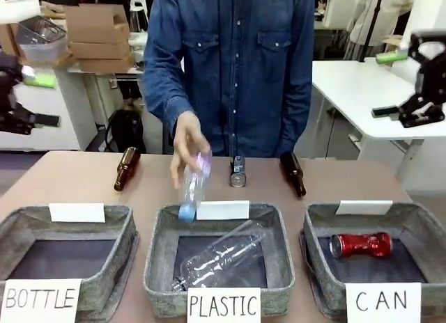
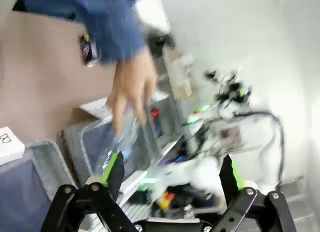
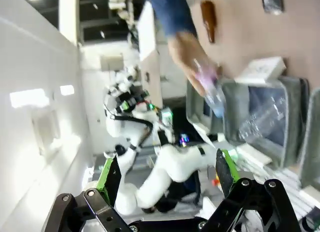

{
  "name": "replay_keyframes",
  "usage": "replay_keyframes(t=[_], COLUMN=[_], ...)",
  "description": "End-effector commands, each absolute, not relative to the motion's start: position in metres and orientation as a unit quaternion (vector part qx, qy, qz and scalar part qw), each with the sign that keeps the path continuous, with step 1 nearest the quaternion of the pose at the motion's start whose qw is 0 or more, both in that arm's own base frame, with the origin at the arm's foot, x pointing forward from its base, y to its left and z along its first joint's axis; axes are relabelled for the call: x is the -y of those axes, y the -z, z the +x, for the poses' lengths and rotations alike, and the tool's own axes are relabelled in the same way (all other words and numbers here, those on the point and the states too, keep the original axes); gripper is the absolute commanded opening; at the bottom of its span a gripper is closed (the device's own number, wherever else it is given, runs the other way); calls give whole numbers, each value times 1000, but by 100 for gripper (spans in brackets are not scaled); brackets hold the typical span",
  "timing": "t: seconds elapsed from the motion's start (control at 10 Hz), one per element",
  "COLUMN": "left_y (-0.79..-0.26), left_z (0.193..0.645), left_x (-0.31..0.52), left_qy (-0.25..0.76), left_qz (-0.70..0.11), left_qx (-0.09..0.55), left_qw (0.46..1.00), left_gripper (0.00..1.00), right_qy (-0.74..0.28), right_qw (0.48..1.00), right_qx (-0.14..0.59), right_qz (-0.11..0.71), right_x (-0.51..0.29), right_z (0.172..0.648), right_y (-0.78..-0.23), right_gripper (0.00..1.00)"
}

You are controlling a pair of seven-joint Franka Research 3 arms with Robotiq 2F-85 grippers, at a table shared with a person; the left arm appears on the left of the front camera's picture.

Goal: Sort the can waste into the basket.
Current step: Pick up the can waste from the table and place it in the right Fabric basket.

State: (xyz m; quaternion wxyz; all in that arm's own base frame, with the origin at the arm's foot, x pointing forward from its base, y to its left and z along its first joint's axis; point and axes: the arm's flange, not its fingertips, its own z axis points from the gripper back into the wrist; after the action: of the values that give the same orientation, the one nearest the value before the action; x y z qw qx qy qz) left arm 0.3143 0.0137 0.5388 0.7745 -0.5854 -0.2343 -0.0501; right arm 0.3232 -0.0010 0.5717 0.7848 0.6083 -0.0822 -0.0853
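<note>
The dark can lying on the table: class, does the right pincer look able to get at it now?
Probably yes. The right pincer hangs raised and open; the dark can lies uncovered, apart from the brown bottle beside it and the person's hand.

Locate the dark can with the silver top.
Front view: the dark can sits on the table behind the PLASTIC basket, left of a lying brown bottle.

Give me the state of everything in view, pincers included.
Red can: lying in CAN basket.
Dark can: on table, unsorted.
Held bottle: in hand over PLASTIC basket.
Clear bottle: lying in PLASTIC basket.
Left brown bottle: lying on table.
Right brown bottle: lying on table.
Left pincer: open.
Right pincer: open.
</note>
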Motion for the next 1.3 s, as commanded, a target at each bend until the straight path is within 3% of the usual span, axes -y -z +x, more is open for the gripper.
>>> replay_keyframes(t=[0.0, 1.2], left_y=[-547, -547], left_z=[308, 308], left_x=[15, 15], left_qy=[114, 114], left_qz=[-537, -537], left_qx=[225, 225], left_qw=[805, 805], left_gripper=[100, 100], right_qy=[71, 79], right_qw=[793, 791], right_qx=[55, 58], right_qz=[602, 604], right_x=[6, 2], right_z=[318, 318], right_y=[-564, -563], right_gripper=[100, 100])
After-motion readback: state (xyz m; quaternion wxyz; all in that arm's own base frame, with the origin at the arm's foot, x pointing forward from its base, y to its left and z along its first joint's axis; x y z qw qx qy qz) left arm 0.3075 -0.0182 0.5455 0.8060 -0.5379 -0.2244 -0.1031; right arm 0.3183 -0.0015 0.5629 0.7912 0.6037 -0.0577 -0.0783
